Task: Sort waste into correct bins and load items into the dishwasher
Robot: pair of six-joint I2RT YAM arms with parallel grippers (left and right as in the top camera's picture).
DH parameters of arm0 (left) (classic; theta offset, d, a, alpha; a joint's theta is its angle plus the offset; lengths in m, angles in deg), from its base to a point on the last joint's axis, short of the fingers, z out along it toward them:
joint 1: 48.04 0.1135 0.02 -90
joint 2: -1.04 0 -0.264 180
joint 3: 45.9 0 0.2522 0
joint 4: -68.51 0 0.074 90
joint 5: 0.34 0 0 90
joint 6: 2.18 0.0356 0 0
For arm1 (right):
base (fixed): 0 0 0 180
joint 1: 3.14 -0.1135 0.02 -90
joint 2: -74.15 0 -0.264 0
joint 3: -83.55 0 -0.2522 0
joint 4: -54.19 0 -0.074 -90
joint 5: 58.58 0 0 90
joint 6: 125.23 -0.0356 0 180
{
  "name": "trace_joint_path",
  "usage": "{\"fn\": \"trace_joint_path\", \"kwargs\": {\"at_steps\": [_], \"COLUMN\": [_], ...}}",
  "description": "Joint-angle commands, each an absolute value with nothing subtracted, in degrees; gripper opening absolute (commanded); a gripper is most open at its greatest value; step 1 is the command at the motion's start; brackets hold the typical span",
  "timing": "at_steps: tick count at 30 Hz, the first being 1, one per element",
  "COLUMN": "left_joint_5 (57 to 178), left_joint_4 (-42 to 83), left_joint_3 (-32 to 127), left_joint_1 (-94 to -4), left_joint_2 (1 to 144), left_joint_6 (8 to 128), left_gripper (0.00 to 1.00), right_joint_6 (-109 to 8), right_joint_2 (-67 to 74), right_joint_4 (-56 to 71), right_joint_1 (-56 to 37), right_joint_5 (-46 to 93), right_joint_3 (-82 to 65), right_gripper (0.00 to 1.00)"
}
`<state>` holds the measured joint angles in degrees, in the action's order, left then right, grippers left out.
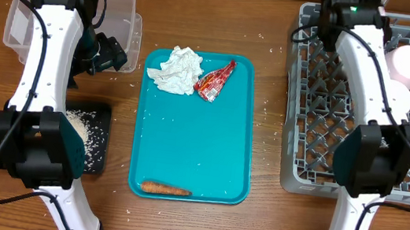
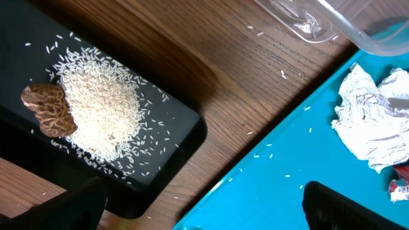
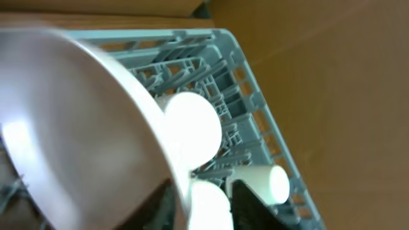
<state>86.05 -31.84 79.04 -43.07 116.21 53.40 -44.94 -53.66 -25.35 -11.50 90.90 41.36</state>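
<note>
The large pale plate (image 3: 70, 128) stands on edge in the grey dish rack (image 3: 238, 70), and its rim runs between the fingers of my right gripper (image 3: 203, 191), whose jaws stand apart around it. Beyond it sit a white bowl (image 3: 192, 128), a second bowl (image 3: 209, 207) and a white cup (image 3: 268, 182). On the teal tray (image 1: 194, 137) lie the crumpled napkin (image 1: 178, 69), red wrapper (image 1: 214, 80) and carrot (image 1: 165, 189). My left gripper (image 2: 214, 207) hangs open and empty over the gap between the teal tray and the black tray (image 2: 172, 137), which holds rice (image 2: 102, 112) and a brown lump (image 2: 48, 110).
The clear tub (image 1: 125, 0) sits at the back left, partly under my left arm. Loose rice grains are scattered on the wooden table and the teal tray. My right arm stretches across the dish rack (image 1: 319, 122), covering part of its middle.
</note>
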Motion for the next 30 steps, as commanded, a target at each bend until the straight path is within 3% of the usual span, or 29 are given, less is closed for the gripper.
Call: {"fn": "trace_joint_path", "kwargs": {"at_steps": [1,2,4,8,10,15,19,22,30], "left_joint_5": [86.3,86.3,86.3,86.3,86.3,86.3,86.3,86.3,86.3], "left_joint_4": [-31.8,-31.8,-31.8,-31.8,-31.8,-31.8,-31.8,-31.8,-31.8], "left_joint_3": [80.2,80.2,80.2,80.2,80.2,80.2,80.2,80.2,80.2], "left_joint_1": [-43.0,-43.0,-43.0,-43.0,-43.0,-43.0,-43.0,-43.0,-43.0], "left_joint_2": [113.9,113.9,113.9,113.9,113.9,113.9,113.9,113.9,113.9], "left_joint_6": [52.7,52.7,52.7,52.7,52.7,52.7,52.7,52.7,52.7], "left_gripper": [1.00,1.00,1.00,1.00,1.00,1.00,1.00,0.99,1.00], "right_joint_6": [-45.6,-45.9,-48.7,-54.4,-55.5,-55.7,-55.6,-55.6,-55.0], "right_joint_2": [-53.6,-53.4,-52.6,-50.2,-48.4,-42.5,-35.6,-33.7,-33.8], "right_joint_4": [-25.3,-25.4,-27.1,-31.9,-33.9,-36.8,-39.1,-39.9,-39.7], "right_joint_1": [-11.8,-11.8,-11.8,-11.8,-11.8,-11.8,-11.8,-11.8,-12.4], "right_joint_5": [92.2,92.2,91.2,85.3,80.1,61.0,29.0,14.6,7.3], "right_joint_3": [41.3,41.3,41.6,43.2,44.5,46.4,46.4,46.4,44.2], "right_gripper": [0.40,0.44,0.61,0.75,1.00,1.00,1.00,1.00,1.00]}}
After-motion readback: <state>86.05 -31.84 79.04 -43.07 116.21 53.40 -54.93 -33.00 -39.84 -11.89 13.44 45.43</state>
